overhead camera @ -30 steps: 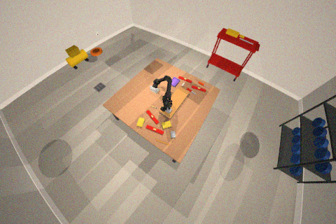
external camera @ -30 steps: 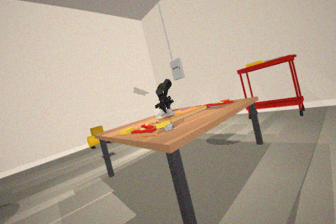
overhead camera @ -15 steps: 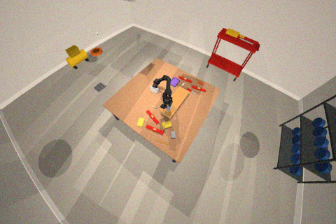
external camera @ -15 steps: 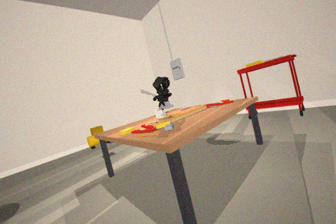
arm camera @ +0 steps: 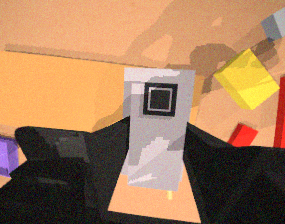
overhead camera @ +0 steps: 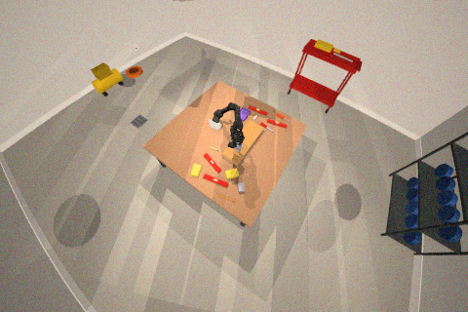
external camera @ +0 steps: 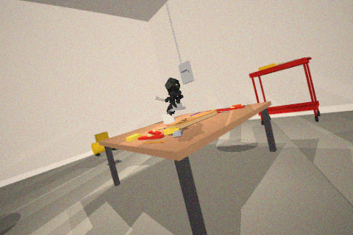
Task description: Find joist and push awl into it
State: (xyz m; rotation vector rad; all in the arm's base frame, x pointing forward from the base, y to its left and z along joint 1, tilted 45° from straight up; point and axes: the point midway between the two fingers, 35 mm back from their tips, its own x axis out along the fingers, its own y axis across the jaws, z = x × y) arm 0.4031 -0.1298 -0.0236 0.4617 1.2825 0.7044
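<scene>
The stud finder [arm camera: 155, 145] [overhead camera: 238, 147] [external camera: 179, 107], a light grey box with a dark square display, is held between the fingers of my gripper [arm camera: 155, 120]. The gripper is shut on it and holds it raised over the end of the panel nearer the yellow blocks. The floor panel [arm camera: 53, 85] [overhead camera: 253, 132] [external camera: 200, 117] is a long orange-tan board; its joist is hidden. A slim yellowish object [overhead camera: 214, 148] [arm camera: 169, 195] lies on the table beside the panel; I cannot tell whether it is the awl. I cannot make out which object is the tray.
Yellow blocks [overhead camera: 195, 171] [overhead camera: 232, 174] [arm camera: 248, 80], a grey block [overhead camera: 241, 188] [arm camera: 281, 25] [external camera: 178, 133] and red bars [overhead camera: 212, 163] [overhead camera: 215, 180] lie past the panel's near end. A purple object [overhead camera: 245, 114] [arm camera: 2, 156] and more red bars [overhead camera: 257, 110] [overhead camera: 277, 123] lie toward its other end.
</scene>
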